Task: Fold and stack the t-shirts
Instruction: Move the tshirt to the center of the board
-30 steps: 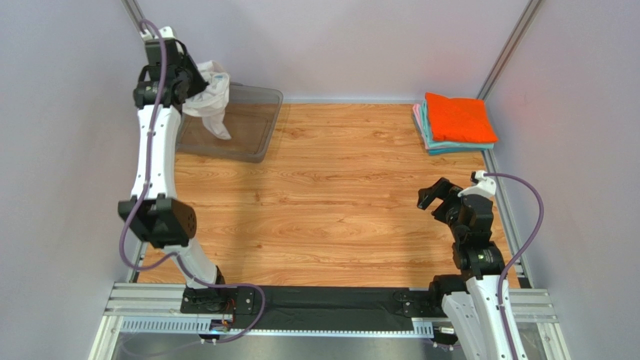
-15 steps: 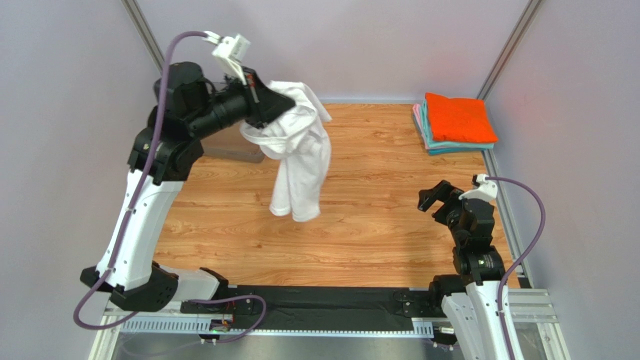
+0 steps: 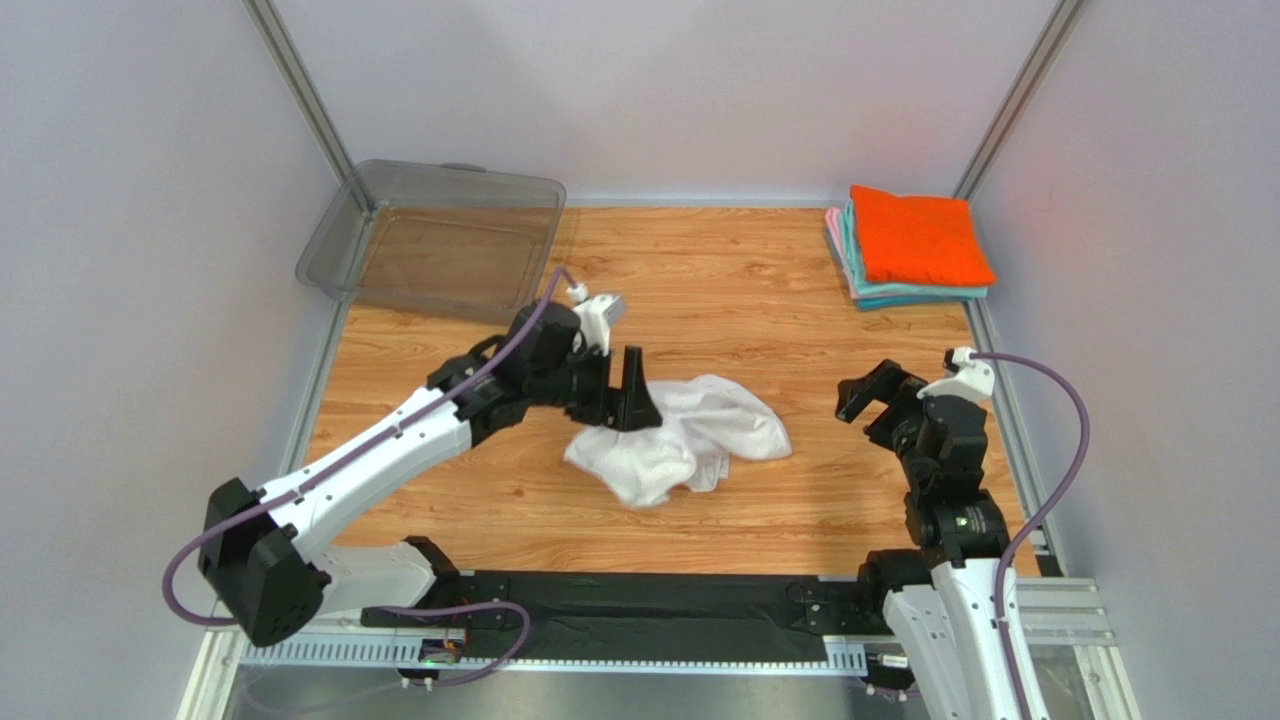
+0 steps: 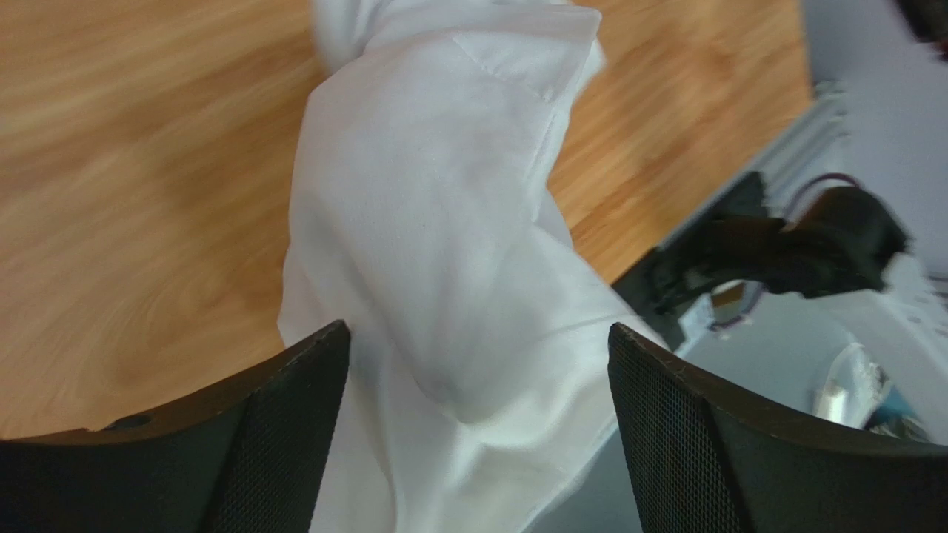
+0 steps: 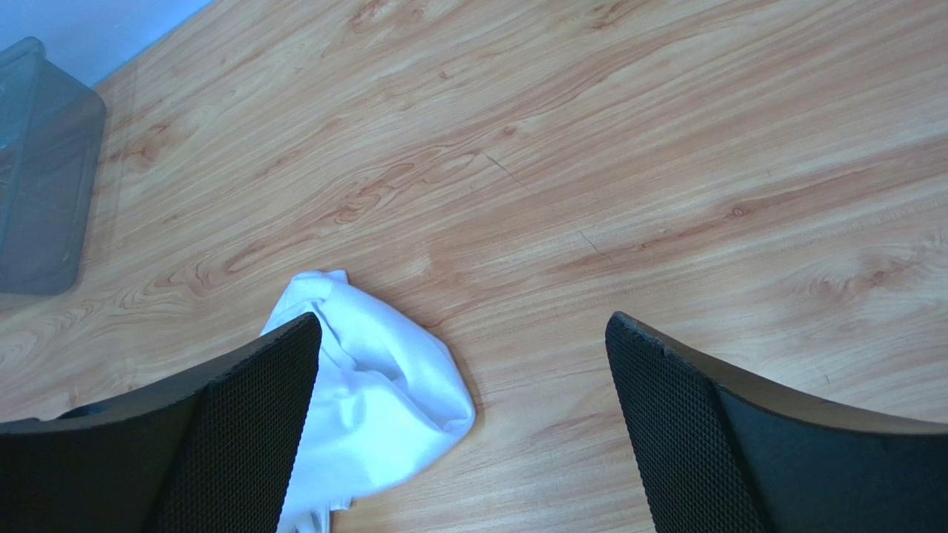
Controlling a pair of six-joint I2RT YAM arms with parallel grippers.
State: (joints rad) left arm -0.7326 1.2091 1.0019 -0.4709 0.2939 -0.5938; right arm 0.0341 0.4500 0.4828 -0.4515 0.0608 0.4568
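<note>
Shows one clear grey bin (image 3: pixel 436 240) at the far-left corner. Finds one white t-shirt (image 3: pixel 684 443) crumpled on the wood near the middle, a little toward the near edge, long axis running left to right. Places the left gripper (image 3: pixel 634 402) on the heap's left end, fingers (image 4: pixel 284 433) spread wide with cloth loose between, not pinched. Puts the right gripper (image 3: pixel 876 393) beyond the heap's right end, apart from it, also spread and holding nothing. Favours the left arm as nearer, probably for spreading the cloth flat. Counts one stack at the far-right corner: orange shirt (image 3: pixel 917 233) on top, teal shirt (image 3: pixel 902 293) beneath, pink shirt (image 3: pixel 831 233) at its left edge.
</note>
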